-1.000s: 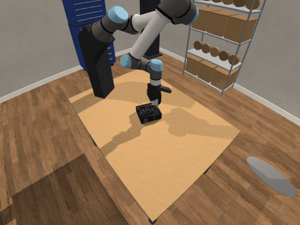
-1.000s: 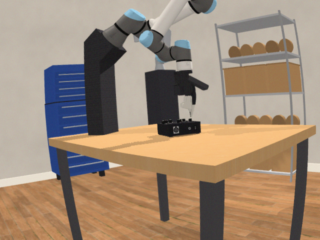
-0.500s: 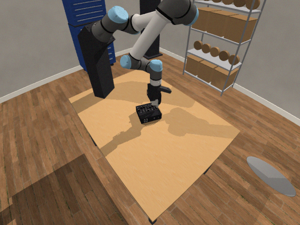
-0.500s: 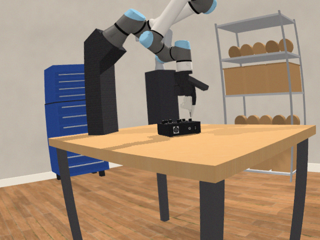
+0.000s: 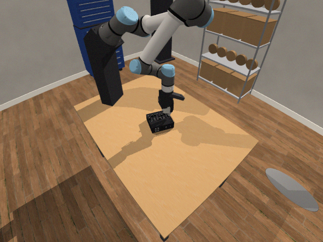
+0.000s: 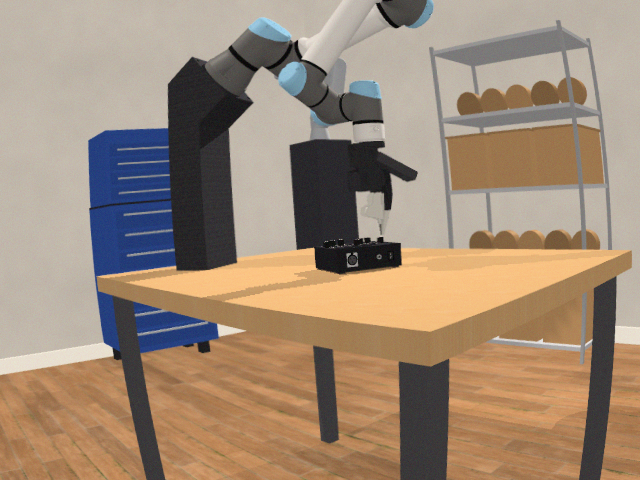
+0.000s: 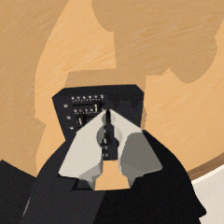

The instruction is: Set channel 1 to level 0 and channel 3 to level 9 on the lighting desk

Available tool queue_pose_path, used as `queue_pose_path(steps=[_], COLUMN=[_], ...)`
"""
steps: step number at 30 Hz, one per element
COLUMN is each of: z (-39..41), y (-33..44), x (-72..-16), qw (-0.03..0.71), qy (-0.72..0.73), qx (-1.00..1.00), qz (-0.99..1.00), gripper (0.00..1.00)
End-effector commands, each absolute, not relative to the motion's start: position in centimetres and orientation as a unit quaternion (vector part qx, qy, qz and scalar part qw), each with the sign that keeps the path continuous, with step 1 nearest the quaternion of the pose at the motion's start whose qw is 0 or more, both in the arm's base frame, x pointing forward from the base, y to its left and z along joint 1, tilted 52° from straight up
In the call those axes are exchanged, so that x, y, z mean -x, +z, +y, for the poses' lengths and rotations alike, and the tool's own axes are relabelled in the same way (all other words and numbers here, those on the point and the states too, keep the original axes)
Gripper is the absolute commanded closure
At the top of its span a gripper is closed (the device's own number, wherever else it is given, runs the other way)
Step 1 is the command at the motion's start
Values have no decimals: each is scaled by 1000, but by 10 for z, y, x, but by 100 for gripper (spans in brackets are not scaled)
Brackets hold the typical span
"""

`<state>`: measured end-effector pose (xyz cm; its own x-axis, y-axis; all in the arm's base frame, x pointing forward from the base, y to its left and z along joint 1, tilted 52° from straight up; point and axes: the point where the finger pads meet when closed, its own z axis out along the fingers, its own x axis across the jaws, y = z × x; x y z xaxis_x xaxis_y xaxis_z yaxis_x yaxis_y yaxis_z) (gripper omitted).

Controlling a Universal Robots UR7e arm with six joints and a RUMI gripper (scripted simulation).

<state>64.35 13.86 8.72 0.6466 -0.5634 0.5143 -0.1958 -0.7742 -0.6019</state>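
While the gripper (image 6: 381, 223), fingers pressed together on nothing, touches the lighting desk (image 6: 357, 256) mid-table at its 3 o'clock end, slight misalignment risks nudging a neighbouring fader.

fader knobs on lighting desk (image 5: 159, 121) too small to read levels or channel numbers, gripper (image 7: 106, 113) covers middle of desk (image 7: 70, 105) in wrist view, tip contact with a fader unclear, arm's upper joints cut off at top edge
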Motion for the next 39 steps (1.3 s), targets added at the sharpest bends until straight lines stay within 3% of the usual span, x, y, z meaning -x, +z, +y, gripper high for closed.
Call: queue_pose_path(steps=[1,39], z=[139,141], y=[88,82], x=[-644,-650], qw=[256,256], qy=[-360,-360], qx=[870,870], qz=[218,218], gripper=[100,100])
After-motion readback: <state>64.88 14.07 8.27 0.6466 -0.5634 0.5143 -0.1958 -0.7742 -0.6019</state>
